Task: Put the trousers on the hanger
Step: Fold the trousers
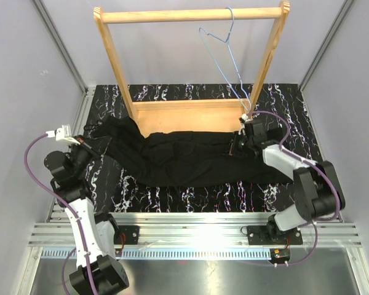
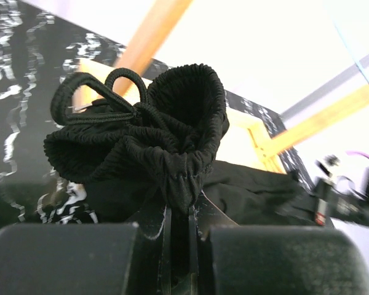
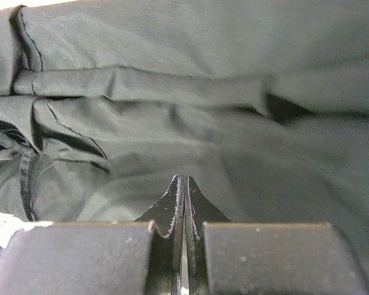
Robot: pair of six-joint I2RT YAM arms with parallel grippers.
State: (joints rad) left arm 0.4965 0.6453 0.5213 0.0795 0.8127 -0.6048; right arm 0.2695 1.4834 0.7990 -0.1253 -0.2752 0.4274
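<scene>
Nearest the overhead camera are the two arm bases, the left one cut off by the bottom edge. Beyond them the trousers (image 1: 184, 160) stretch across the black marbled table (image 1: 295, 123), their left end held up in the air, their far edge overlapping the foot of the wooden rack (image 1: 190, 15). The hanger (image 1: 226, 40) hangs by its hook from the rack's top bar, well apart from the cloth. The left gripper (image 1: 86, 144) meets the trousers' left end and the right gripper (image 1: 238, 144) the legs, short of the right end; black on black, the fingers are hard to separate from the fabric.

From the left wrist, the left gripper (image 2: 178, 221) is clamped on the gathered waistband of the trousers (image 2: 172, 123), the drawstring loop (image 2: 92, 86) sticking up. The rack behind is blurred.

From the right wrist, the right gripper (image 3: 183, 184) has its tips closed together against the trousers (image 3: 203, 92), which fill the view. Whether any cloth is pinched cannot be made out.
</scene>
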